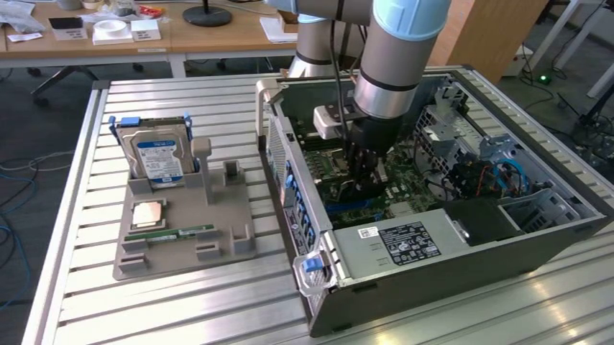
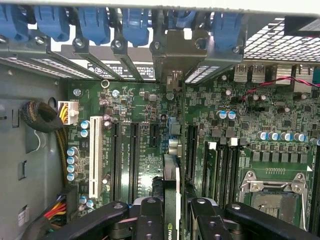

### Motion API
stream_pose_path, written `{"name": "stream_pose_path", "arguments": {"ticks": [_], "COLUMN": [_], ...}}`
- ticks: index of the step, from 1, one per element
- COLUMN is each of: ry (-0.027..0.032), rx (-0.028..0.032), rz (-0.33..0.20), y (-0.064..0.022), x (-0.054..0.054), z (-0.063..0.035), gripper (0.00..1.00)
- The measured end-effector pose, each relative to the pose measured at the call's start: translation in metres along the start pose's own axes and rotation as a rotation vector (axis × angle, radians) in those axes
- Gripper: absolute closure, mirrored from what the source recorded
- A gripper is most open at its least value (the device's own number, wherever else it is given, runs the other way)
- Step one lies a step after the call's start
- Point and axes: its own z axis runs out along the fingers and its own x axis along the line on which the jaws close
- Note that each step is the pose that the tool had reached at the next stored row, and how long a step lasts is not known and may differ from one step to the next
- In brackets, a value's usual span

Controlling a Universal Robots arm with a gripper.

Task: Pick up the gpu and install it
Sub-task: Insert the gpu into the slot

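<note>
Wrist view: gripper [image 2: 172, 217] grasps gpu [image 2: 172, 177] edge-on, long axis pointing at blue latches [image 2: 135, 22].

Dark gpu [image 2: 172, 175], black tool [image 2: 175, 212], green motherboard [image 2: 140, 100], blue clips [image 2: 95, 22].

On your counter [image 1: 192, 302] the case [image 1: 479, 287] sits at the exterior view's right of the holder [image 1: 182, 253] carrying the drive [image 1: 158, 162]. Inside it, the gripper [image 2: 171, 220] clamps the gpu [image 2: 171, 192] over the motherboard [image 2: 145, 115].
</note>
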Motion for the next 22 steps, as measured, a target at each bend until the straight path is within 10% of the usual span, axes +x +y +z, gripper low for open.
{"name": "stream_pose_path", "arguments": {"ticks": [22], "ry": [0.0000], "rx": [0.0000], "rz": [0.000], "y": [0.0001], "x": [0.0000], "z": [0.0005], "gripper": [0.74]}}
